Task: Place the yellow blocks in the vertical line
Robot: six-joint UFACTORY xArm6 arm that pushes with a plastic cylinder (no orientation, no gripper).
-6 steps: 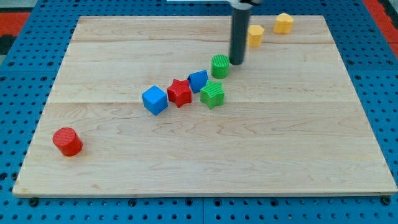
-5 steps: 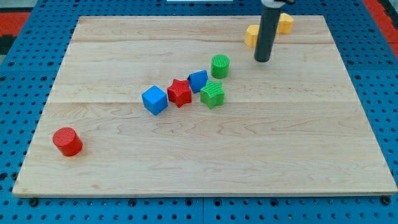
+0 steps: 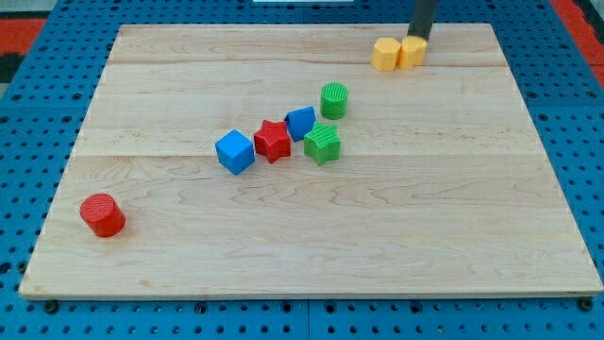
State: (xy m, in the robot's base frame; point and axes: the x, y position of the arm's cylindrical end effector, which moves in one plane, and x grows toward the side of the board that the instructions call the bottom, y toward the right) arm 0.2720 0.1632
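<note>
A pale wooden surface (image 3: 311,236), its planks showing fine lengthwise grain, lies on a blue pegboard (image 3: 19,189) dotted with holes. Nearest the view's bottom, at the left, a red cylinder (image 3: 102,214) with ridged, layered sides stands alone, well apart from the rest. Farther up, near the middle, five blocks form a loose diagonal cluster: a blue cube (image 3: 234,151), a red star-shaped block (image 3: 273,141) just beside it, a second blue block (image 3: 301,123) tucked behind the star, a green star-like block (image 3: 323,143) with ribbed faces to the view's right, and a green cylinder (image 3: 334,99) a little above them.

Toward the view's top right, the two yellow blocks sit side by side and touching: the left yellow block (image 3: 384,54), roughly hexagonal, and the right yellow block (image 3: 412,51), its shape harder to make out. They form a horizontal pair rather than a vertical line. The dark rod comes down from the top edge, and my tip (image 3: 419,39) rests directly behind the right yellow block, touching or all but touching its far side. The arm carries no pincer, only this plain rod, so nothing is held.
</note>
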